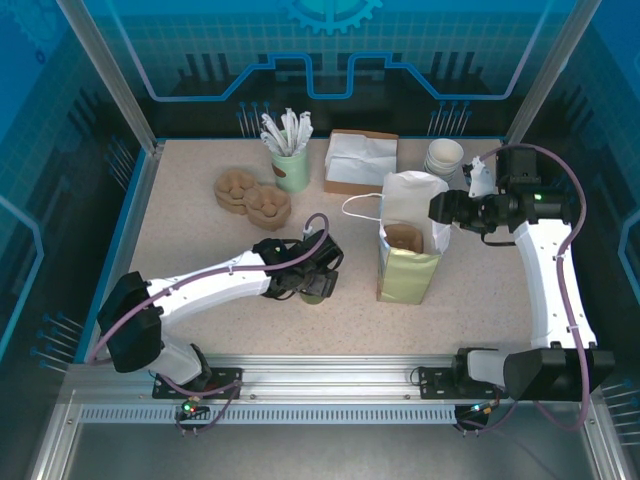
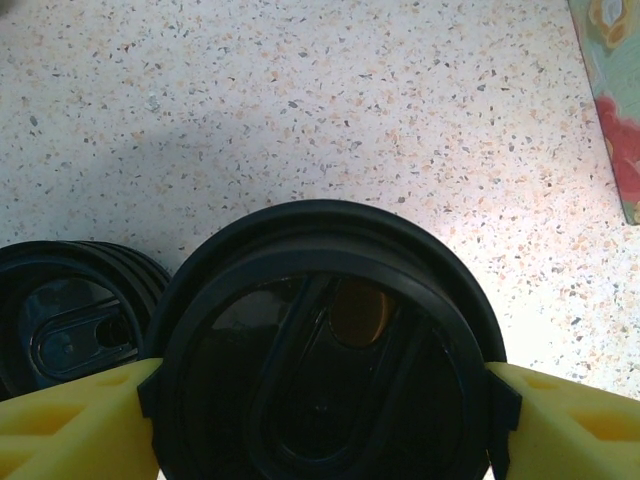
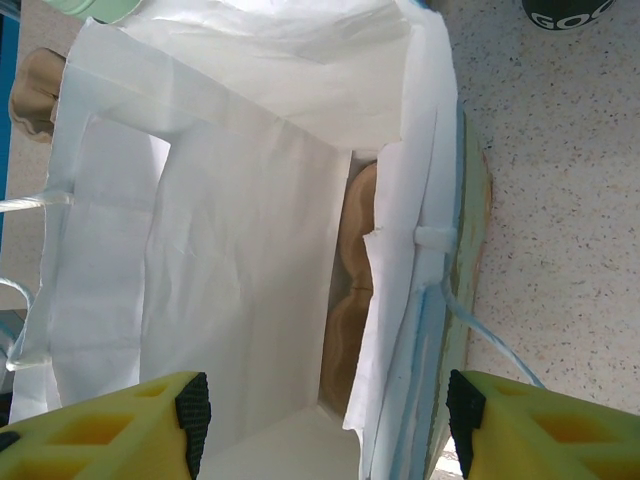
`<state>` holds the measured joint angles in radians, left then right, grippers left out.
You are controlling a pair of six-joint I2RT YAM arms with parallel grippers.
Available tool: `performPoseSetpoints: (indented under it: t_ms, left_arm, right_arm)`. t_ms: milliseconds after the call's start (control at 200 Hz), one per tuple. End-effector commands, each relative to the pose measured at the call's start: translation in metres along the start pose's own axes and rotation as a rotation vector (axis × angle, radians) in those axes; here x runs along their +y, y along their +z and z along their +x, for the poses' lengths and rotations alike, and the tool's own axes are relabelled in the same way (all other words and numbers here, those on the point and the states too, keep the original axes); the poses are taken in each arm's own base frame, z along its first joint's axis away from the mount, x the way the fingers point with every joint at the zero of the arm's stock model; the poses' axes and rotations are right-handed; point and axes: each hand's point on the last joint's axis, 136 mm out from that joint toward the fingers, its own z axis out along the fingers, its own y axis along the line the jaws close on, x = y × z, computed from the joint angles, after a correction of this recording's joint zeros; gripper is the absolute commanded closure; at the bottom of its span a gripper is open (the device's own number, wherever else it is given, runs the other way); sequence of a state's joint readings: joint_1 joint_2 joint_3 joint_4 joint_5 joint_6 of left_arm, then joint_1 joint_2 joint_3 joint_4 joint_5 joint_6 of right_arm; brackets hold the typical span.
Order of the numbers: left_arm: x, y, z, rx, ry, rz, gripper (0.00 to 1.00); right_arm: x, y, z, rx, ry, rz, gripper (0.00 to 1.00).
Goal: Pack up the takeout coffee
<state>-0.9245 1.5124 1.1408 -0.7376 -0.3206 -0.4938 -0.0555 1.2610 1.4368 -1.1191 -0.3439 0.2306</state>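
I am pinching the takeout coffee point(image 2: 320, 290) by its black lid with my left gripper point(image 2: 320, 415) near the counter's point(image 1: 470, 300) middle, my right gripper point(image 3: 325, 420) is hanging spread wide at the paper bag's point(image 1: 408, 272) mouth, and I am worrying the lid could pop off or the cup could tip the bag.

A: What surrounds your desk point(image 1: 190, 250)?
B: Blue panels point(image 1: 330, 60) with circuit lines rise behind my desk; silver posts point(image 1: 110, 75) stand at its far corners, a metal rail point(image 1: 330, 375) along its near edge.
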Motion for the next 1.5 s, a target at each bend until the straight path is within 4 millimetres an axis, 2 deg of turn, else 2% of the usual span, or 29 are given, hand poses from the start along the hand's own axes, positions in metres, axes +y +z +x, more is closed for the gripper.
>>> performPoseSetpoints:
  t_ms: [0,170,300,395,520,725,906,1241,1496]
  left_arm:
    - [0.002,0.02,0.057,0.257,0.059,0.001,0.22]
    - [-0.003,0.029,0.073,0.331,0.014,0.017,0.22]
    - [-0.003,0.034,0.079,0.345,0.0,0.022,0.27]
    - [-0.004,0.033,0.077,0.337,-0.001,0.028,0.37]
    - [-0.005,0.024,0.064,0.285,-0.004,0.034,0.38]
    - [-0.008,-0.002,0.036,0.189,-0.011,0.054,0.38]
    - [-0.005,-0.031,0.011,0.118,-0.016,0.057,0.37]
    - [-0.001,-0.087,-0.021,0.035,0.006,0.078,0.38]
    - [0.001,-0.118,-0.039,-0.01,0.023,0.108,0.38]
  right_arm:
    - [0.003,-0.006,-0.003,0.003,-0.003,-0.017,0.34]
    - [0.003,-0.006,-0.005,0.002,-0.002,-0.016,0.34]
    - [0.003,-0.007,-0.008,-0.005,-0.004,-0.015,0.34]
    - [0.006,-0.008,-0.014,-0.025,-0.014,-0.019,0.35]
    - [0.009,-0.017,-0.029,-0.07,-0.052,-0.011,0.35]
    - [0.019,-0.032,-0.059,-0.17,-0.158,-0.014,0.34]
    - [0.035,-0.033,-0.076,-0.211,-0.293,-0.083,0.34]
    - [0.036,-0.009,-0.087,-0.149,-0.57,-0.086,0.33]
    - [0.034,0.014,-0.094,-0.076,-0.791,-0.033,0.3]
